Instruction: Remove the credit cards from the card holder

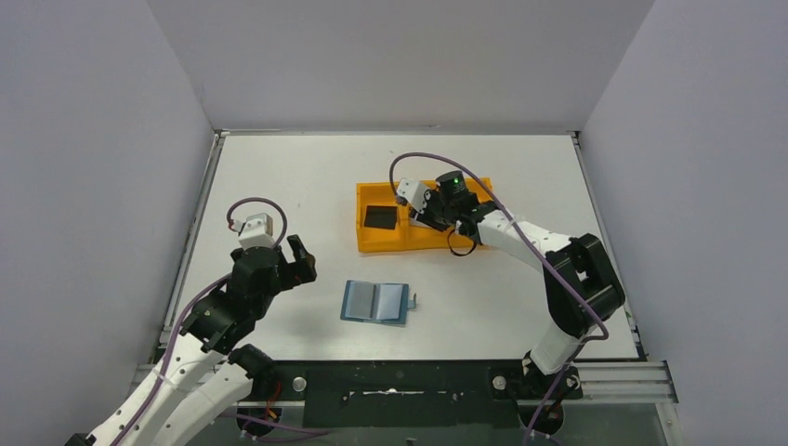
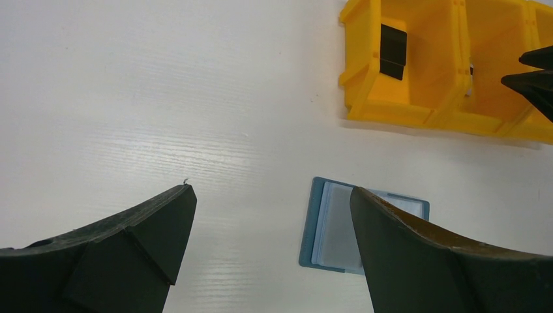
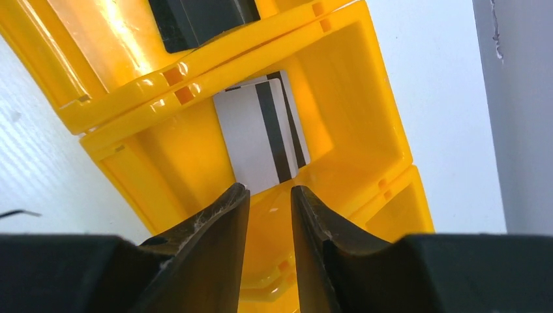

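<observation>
**Cards in tray, wallet lies open**

At lower left of the top view, the left gripper (image 1: 303,261) hangs empty, fingers spread wide. The card holder (image 1: 376,302) lies open at lower centre. Above it, the orange tray (image 1: 372,247) holds a black card (image 1: 379,217) in its left compartment and silver-grey striped cards (image 3: 261,134) in the middle one. The right gripper (image 3: 270,193) hovers there, fingers slightly parted, grasping nothing.

Orange three-compartment tray (image 1: 388,244), white table (image 1: 279,186), grey walls (image 1: 93,139)
</observation>
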{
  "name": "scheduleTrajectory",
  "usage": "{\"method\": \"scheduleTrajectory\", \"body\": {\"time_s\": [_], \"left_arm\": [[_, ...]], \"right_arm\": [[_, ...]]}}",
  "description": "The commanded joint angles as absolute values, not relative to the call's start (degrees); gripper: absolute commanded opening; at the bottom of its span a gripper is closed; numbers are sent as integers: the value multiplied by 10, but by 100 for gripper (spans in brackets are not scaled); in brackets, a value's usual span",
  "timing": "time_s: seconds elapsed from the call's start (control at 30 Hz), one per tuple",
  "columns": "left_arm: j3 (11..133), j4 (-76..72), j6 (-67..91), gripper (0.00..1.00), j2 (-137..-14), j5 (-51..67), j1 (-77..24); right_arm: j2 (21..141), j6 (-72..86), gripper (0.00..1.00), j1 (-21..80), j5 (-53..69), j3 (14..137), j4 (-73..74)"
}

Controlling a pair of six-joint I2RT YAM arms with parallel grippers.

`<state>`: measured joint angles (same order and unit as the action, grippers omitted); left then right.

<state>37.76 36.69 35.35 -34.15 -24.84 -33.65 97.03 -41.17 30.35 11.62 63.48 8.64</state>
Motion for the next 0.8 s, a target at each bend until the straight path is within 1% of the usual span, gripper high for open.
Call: {"method": "scheduleTrajectory", "body": {"time_s": [0.0, 0.07, 0.13, 0.23, 0.27, 0.33, 0.37, 0.43, 0.53, 0.57, 0.63, 0.77], "left_arm": [[393, 350, 351, 91, -343, -241, -334], [392, 350, 351, 90, -345, -240, -333], [393, 350, 351, 91, -347, -239, -334], [393, 349, 351, 91, -350, -237, -333], [393, 349, 350, 91, -351, -238, -333], [393, 349, 350, 91, -350, -240, -333], [392, 349, 350, 91, -349, -241, -333], [392, 348, 350, 91, -350, -242, -331], [391, 349, 351, 91, -350, -244, -328], [391, 349, 351, 92, -349, -244, -328], [391, 349, 352, 92, -349, -242, -327], [392, 351, 353, 92, -347, -242, -328]], "right_arm": [[890, -273, 32, 305, 120, 612, 12], [851, -166, 34, 311, 134, 595, -19], [824, -11, 37, 315, 124, 584, -33], [816, 222, 38, 314, 119, 593, 28], [820, 265, 38, 315, 136, 599, 58], [820, 319, 38, 335, 138, 583, 81], [810, 341, 39, 357, 108, 567, 76], [790, 374, 41, 421, 15, 540, 65], [800, 424, 42, 502, -120, 550, 107], [808, 445, 42, 525, -147, 552, 114], [827, 483, 42, 561, -189, 556, 115], [884, 523, 44, 618, -233, 598, 150]]}}
